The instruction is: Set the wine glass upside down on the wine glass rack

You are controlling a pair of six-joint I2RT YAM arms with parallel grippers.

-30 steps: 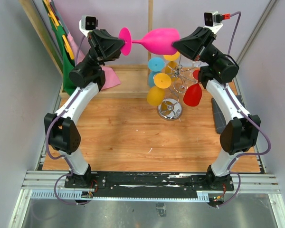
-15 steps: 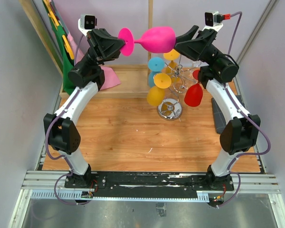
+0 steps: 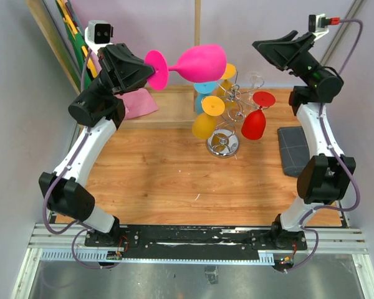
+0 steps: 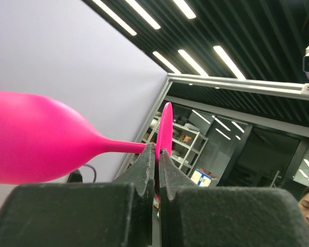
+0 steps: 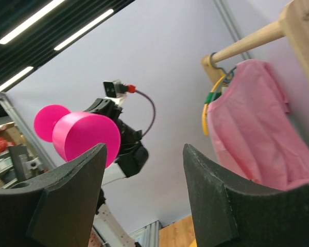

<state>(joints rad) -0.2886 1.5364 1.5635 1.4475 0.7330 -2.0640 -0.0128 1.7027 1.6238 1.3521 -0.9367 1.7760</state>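
Note:
The pink wine glass lies sideways in the air, high above the back of the table, with its rim pointing right. My left gripper is shut on the edge of its round foot, and the bowl sticks out to the left of the fingers in the left wrist view. My right gripper stands open and empty, well to the right of the glass rim and apart from it. The chrome wine glass rack stands below on its mirrored base, with yellow, blue and red glasses hanging on it.
A dark grey pad lies at the table's right edge under the right arm. A pink cloth and green and yellow hangers sit at the back left. A low wooden shelf runs along the back.
My right gripper opened, let go of the pink bowl and drew back up and to the right. The left arm swung a little left, carrying the glass by its foot.

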